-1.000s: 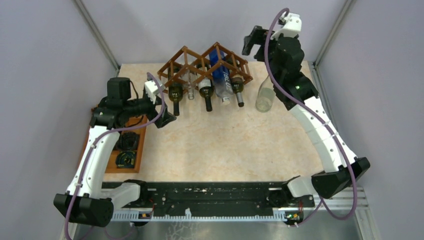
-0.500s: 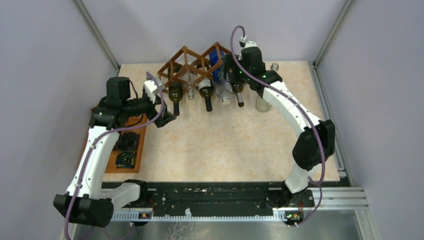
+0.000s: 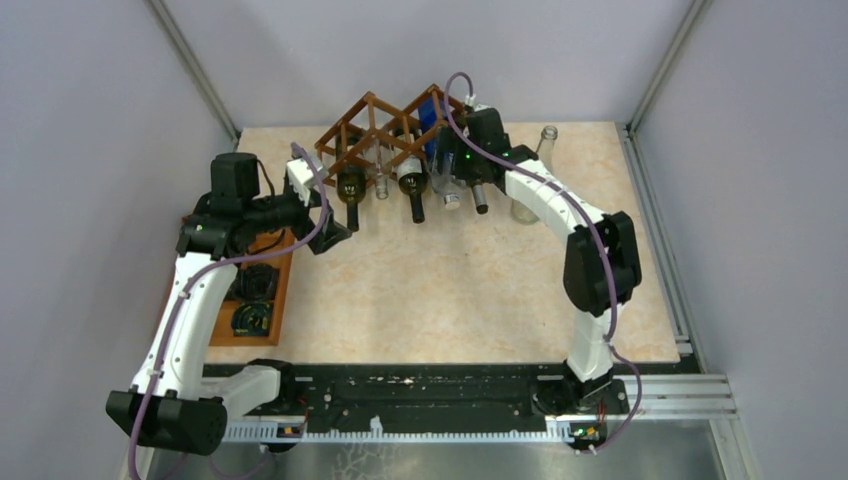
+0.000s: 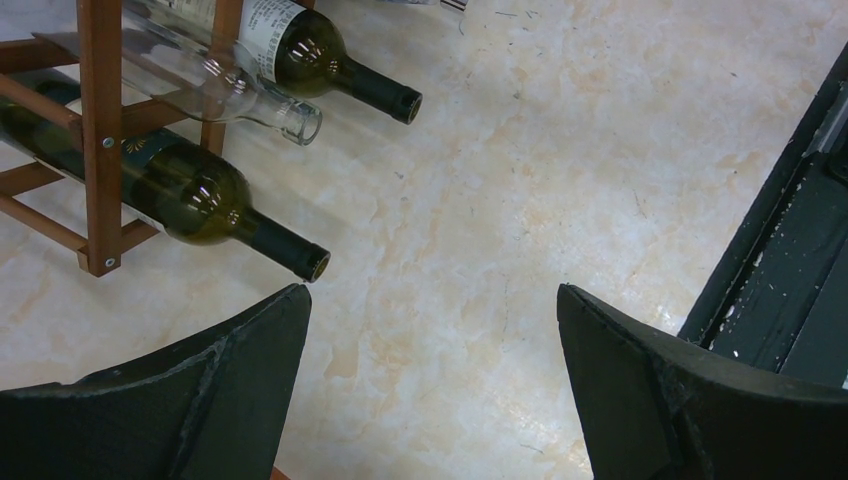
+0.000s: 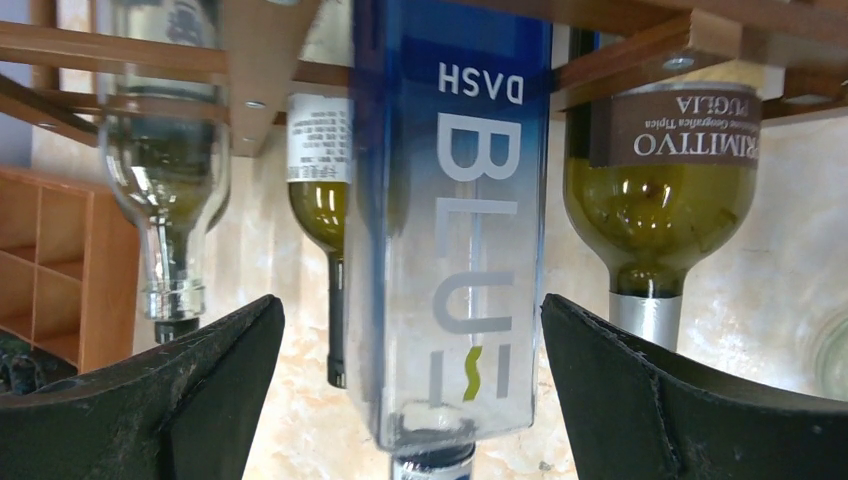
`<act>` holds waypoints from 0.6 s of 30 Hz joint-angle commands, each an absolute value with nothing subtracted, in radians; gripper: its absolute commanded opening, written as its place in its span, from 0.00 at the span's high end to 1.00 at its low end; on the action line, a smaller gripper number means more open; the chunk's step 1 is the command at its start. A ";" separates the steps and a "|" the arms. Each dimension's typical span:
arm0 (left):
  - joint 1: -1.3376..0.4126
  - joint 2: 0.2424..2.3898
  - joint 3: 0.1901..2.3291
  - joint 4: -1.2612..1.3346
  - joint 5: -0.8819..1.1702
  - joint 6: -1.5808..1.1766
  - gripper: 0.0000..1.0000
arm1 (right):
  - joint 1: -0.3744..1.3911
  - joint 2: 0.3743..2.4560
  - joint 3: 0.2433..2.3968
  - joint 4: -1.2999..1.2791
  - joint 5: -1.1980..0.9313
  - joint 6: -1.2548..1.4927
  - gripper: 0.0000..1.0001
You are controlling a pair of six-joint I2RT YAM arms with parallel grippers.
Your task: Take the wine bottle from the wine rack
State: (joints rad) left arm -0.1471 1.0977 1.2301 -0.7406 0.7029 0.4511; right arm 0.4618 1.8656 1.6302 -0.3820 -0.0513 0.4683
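Observation:
The brown lattice wine rack (image 3: 345, 128) stands at the back of the table and holds several bottles with their necks pointing toward me. A square blue-and-clear bottle (image 5: 450, 200) lettered "BLUE" lies in an upper right cell (image 3: 437, 125). My right gripper (image 3: 458, 165) is open, with one finger on each side of this bottle's neck end and not touching it (image 5: 412, 305). My left gripper (image 3: 330, 232) is open and empty, high over the table just in front of the leftmost dark green bottle (image 4: 190, 195); its left fingertip is near that bottle's mouth (image 4: 430, 295).
A green bottle with a silver neck (image 5: 660, 200) lies right of the blue one, and a clear bottle (image 5: 165, 180) lies left of it. A clear bottle (image 3: 545, 140) stands right of the rack. An orange-brown compartment tray (image 3: 275, 290) sits at the table's left edge.
My right arm has swung down from high at the back right to the rack's front, bringing its open jaws around the blue bottle. My left arm has barely moved.

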 commanded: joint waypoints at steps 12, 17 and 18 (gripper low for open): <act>-0.149 1.085 1.235 -0.730 0.704 0.473 0.01 | 0.412 1.975 1.637 -0.255 -0.174 0.555 0.02; -0.149 1.082 1.226 -0.726 0.704 0.477 0.01 | 0.407 2.000 1.637 -0.235 -0.206 0.585 0.02; -0.149 1.082 1.225 -0.724 0.704 0.477 0.01 | 0.407 2.003 1.637 -0.232 -0.212 0.589 0.02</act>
